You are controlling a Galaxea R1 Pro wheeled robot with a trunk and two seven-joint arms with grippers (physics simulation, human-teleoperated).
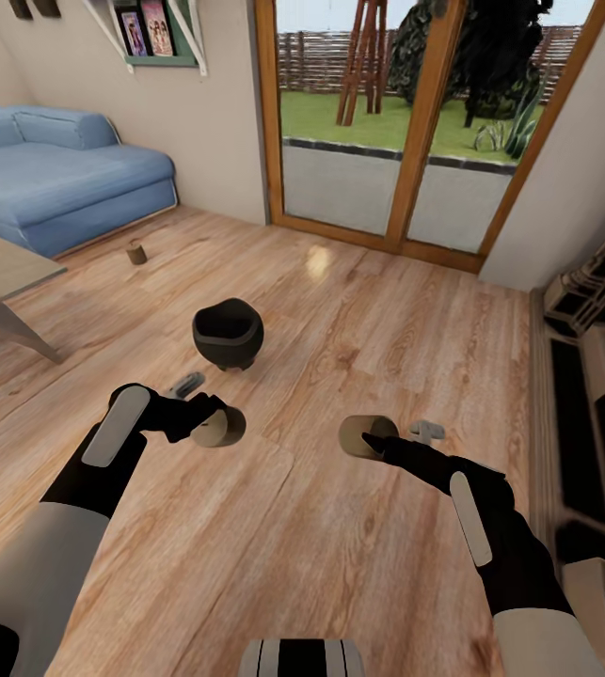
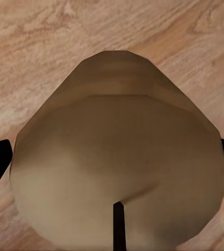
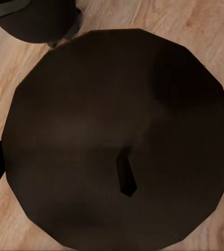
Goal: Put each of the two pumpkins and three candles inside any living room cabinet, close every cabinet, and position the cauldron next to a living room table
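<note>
Your left gripper pinches one candle, your right gripper another candle, above the floor near the cauldron.

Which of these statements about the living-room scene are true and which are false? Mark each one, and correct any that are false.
1. Each gripper holds a candle. True: the left gripper grips one candle, the right gripper another candle.
2. The cauldron stands on the sofa. False: it stands on the wooden floor.
3. A third candle stands on the floor near the blue sofa. True.
4. The cauldron lies tipped on its side. False: it stands upright, opening upward.
</note>
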